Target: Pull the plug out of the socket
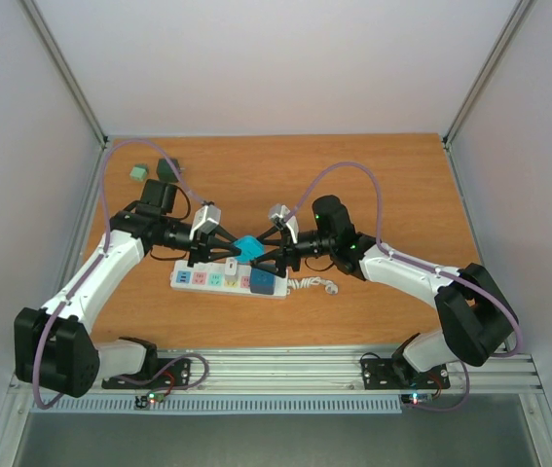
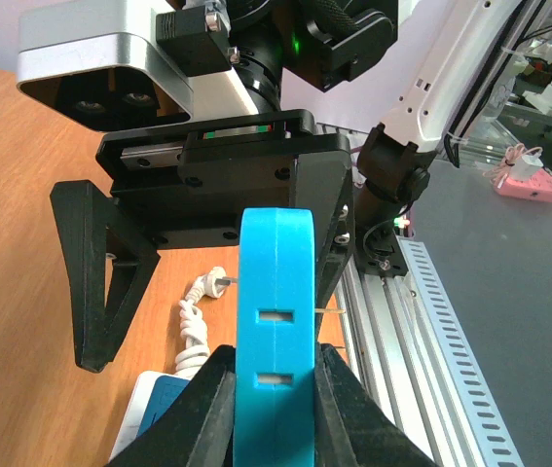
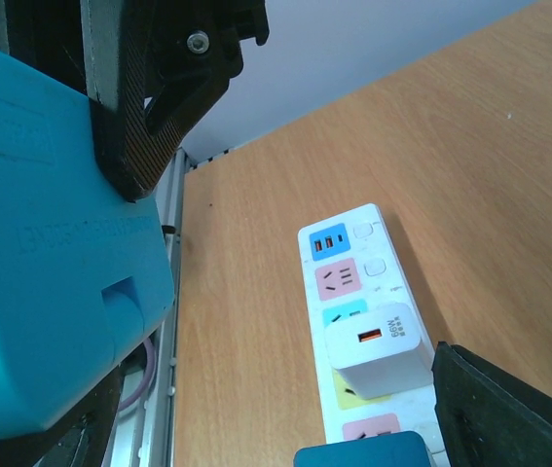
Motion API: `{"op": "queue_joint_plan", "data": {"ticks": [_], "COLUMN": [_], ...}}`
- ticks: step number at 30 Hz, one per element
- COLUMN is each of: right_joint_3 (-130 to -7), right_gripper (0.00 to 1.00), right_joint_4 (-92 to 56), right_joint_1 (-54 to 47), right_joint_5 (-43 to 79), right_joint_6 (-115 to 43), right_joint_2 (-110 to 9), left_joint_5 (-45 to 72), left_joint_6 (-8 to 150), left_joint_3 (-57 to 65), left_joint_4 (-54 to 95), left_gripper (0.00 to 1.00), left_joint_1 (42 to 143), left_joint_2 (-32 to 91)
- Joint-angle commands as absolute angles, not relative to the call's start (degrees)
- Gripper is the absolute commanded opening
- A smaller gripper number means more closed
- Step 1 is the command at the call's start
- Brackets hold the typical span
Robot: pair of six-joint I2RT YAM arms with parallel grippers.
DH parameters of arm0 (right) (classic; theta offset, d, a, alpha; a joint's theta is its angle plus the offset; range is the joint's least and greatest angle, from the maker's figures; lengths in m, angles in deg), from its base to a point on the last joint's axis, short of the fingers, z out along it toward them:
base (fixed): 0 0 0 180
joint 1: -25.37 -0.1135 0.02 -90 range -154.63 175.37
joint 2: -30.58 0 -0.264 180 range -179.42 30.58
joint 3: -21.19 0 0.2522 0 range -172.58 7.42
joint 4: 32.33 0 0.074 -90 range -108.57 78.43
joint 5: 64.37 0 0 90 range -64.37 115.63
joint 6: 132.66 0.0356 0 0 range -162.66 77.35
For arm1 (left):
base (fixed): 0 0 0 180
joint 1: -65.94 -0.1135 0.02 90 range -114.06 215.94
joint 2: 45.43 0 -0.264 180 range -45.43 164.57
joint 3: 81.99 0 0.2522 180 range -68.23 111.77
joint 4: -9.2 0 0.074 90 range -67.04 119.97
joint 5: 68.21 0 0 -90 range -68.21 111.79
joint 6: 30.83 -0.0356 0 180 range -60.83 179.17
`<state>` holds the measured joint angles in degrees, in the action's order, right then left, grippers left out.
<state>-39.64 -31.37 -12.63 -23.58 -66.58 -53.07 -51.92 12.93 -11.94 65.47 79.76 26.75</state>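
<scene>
My left gripper (image 1: 225, 251) is shut on a cyan plug (image 1: 247, 248) and holds it in the air high above the socket, a long white power strip (image 1: 198, 279) with pastel outlet panels. In the left wrist view the cyan plug (image 2: 276, 331) stands upright between my left fingers (image 2: 202, 409). My right gripper (image 1: 268, 257) is open, facing the left one, its fingers (image 2: 95, 282) spread either side of the plug without touching it. In the right wrist view the cyan plug (image 3: 52, 263) fills the left. A white USB charger (image 3: 378, 345) and a dark blue plug (image 3: 363, 455) sit in the strip (image 3: 353, 233).
The strip's curly white cord (image 1: 312, 285) lies to its right on the wooden table (image 1: 383, 195). Two small green blocks (image 1: 138, 172) lie at the back left. An aluminium rail (image 1: 285, 370) runs along the near edge. Grey walls close in the sides.
</scene>
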Motion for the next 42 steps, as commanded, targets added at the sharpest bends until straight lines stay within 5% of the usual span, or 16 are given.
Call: {"op": "queue_joint_plan", "data": {"ticks": [1,42], "right_joint_3": [-40.33,-42.21], "right_gripper": [0.88,0.86], "right_joint_4": [-36.39,-37.16], "right_joint_1": [-12.98,-13.73], "right_joint_5": [-21.84,-17.95], "right_joint_6": [-63.61,-61.37], "right_joint_2": [-52.16,-53.97], "left_joint_5": [-52.49,-47.8], "left_joint_6": [14.6,14.45], "left_joint_3": [-13.35,-16.35], "left_joint_4": [63.43,60.05], "left_gripper": [0.05,0.02], "left_joint_1": [80.02,83.87], "left_joint_2": [25.94,24.18]}}
